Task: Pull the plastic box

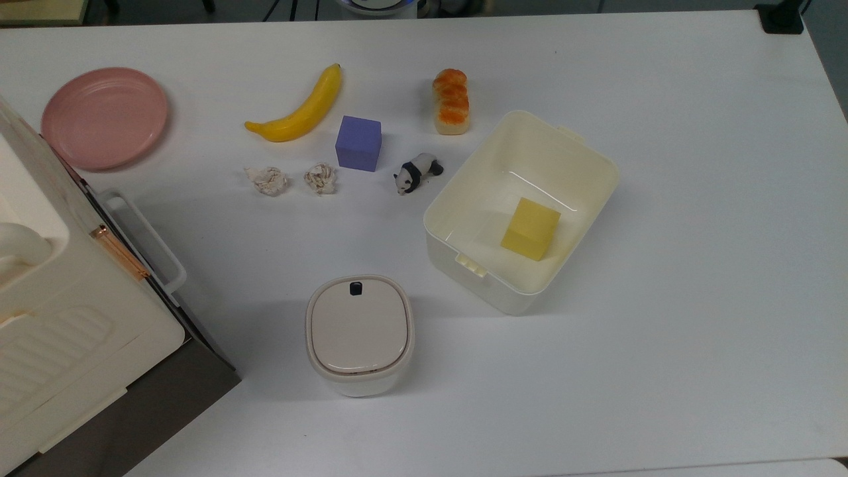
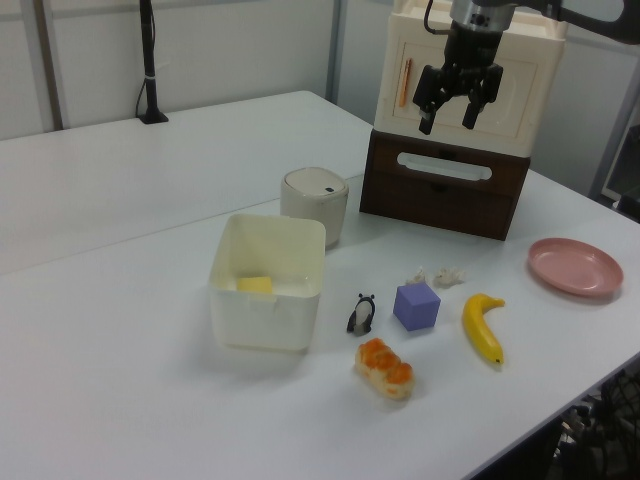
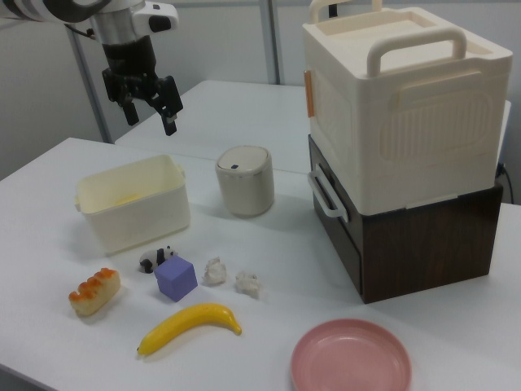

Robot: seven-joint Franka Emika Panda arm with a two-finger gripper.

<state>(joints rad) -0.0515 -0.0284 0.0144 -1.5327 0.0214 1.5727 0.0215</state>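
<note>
Right of centre in the top view, the plastic box (image 1: 464, 199) sits on the tabletop (image 1: 695, 199), untouched.
Its long axis runs diagonally; in the left view, the gripper (image 2: 452, 118) hangs high at upper right, fingers spread and empty, well apart from it.

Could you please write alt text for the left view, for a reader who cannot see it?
A robot gripper with open fingers hangs high above a white table, well away from the lidless plastic box holding a yellow block. Beside the box lie a toy panda, purple cube, banana and pink plate.
</note>
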